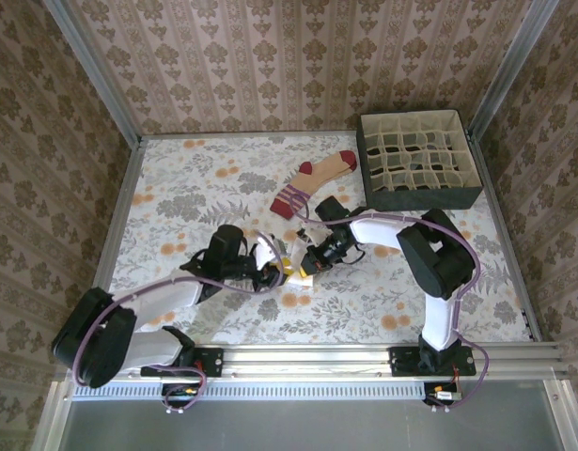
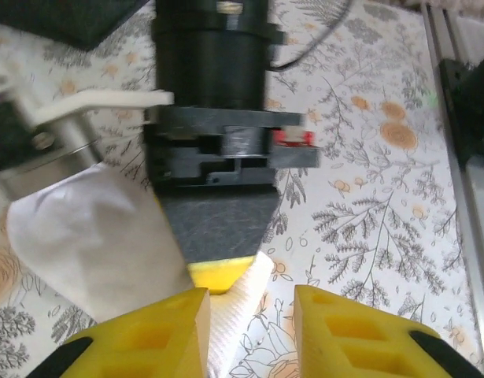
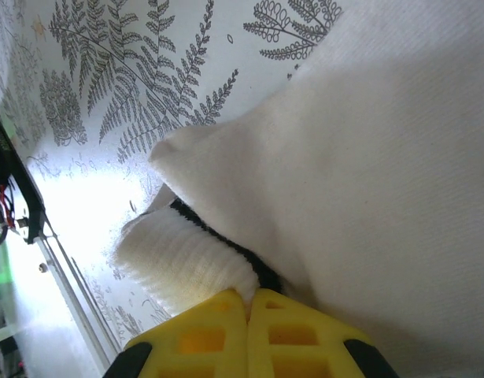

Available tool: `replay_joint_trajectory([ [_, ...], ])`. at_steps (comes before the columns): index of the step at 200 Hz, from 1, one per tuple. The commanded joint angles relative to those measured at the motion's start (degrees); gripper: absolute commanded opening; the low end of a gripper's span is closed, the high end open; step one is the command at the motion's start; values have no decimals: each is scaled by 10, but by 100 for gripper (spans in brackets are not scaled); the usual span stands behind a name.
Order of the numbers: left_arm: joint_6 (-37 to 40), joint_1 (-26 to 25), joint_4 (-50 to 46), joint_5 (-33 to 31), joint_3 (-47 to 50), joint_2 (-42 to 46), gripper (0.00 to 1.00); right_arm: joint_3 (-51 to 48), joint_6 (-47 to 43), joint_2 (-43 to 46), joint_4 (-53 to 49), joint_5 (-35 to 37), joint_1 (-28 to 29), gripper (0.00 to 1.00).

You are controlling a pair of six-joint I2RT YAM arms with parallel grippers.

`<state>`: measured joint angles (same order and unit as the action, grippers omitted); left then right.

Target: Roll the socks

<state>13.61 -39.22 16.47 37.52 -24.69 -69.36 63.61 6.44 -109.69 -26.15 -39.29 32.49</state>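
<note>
Cream sock [image 3: 367, 157] in right end effector [image 3: 248, 295]

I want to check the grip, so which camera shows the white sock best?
Right wrist: the white sock is close up, its ribbed cuff pinched between the shut right fingers. Left wrist shows a flat stretch lying under them. Top external shows a small scrap between the arms.

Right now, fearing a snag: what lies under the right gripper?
The cream-white sock, its ribbed cuff pinched in the shut right gripper, over the floral table. Whatever lies beneath the fabric is covered.
</note>
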Motion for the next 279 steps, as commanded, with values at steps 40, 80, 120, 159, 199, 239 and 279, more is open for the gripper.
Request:
replay_joint_trajectory([
  [40, 168, -31, 95, -127, 57, -30, 50, -5, 0, -60, -93, 53, -13, 0],
  [80, 187, -31, 93, -109, 23, -96, 52, 1, -3, -64, -103, 44, -18, 0],
  [120, 200, -31, 90, -98, 6, -134, 52, 9, -8, -73, -111, 34, -17, 0],
  [159, 212, -31, 7, -73, -37, -168, 39, 18, -13, -79, -119, 26, -17, 0],
  [199, 194, -30, -78, -49, -75, -193, 2, 21, -14, -77, -122, 21, -18, 0],
  [239, 114, -16, -104, -17, -94, -208, 0, -4, 23, -31, -73, 8, -26, 34],
  [279, 32, 2, -133, -10, -112, -235, 0, -50, 84, 30, 16, 13, -28, 39],
])
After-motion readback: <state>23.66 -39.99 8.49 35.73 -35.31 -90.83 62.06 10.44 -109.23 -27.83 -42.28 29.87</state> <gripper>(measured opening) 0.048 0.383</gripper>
